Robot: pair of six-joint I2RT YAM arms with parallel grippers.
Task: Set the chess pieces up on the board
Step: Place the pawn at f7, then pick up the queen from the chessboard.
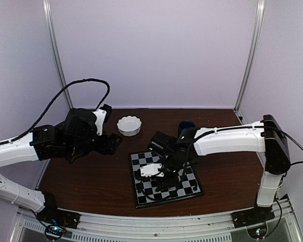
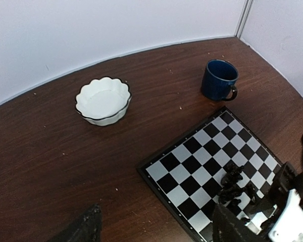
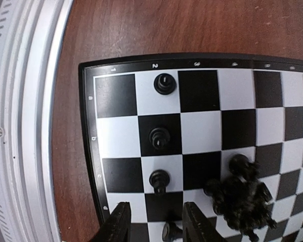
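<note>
While three small black chess pieces (image 3: pixel 159 137) are standing in a line on neighbouring squares, one row in from the border of the flat black-and-white checked chessboard (image 3: pixel 202 131), a fourth black piece (image 3: pixel 171 232) is sitting on the next square of that line. It is lying between the fingers of the right pincer (image 3: pixel 159 224), and I cannot tell whether it is upright. That pincer is standing partly open, its fingers wider apart than the piece, with a clear gap showing on one side. A loose heap of black pieces (image 3: pixel 240 199) is lying just beside it, farther in from the border. The chessboard is lying slightly turned on the dark brown wooden desk (image 2: pixel 65 166), under the right arm. A dark blue mug (image 2: pixel 219 79) is standing near the board's far corner, not touching it. A white scalloped bowl (image 2: pixel 103 100) with a dark rim is sitting well to the mug's left. The left pincer (image 2: pixel 156 232) is hovering over bare desk left of the board, its fingers spread wide and gripping nothing.
</note>
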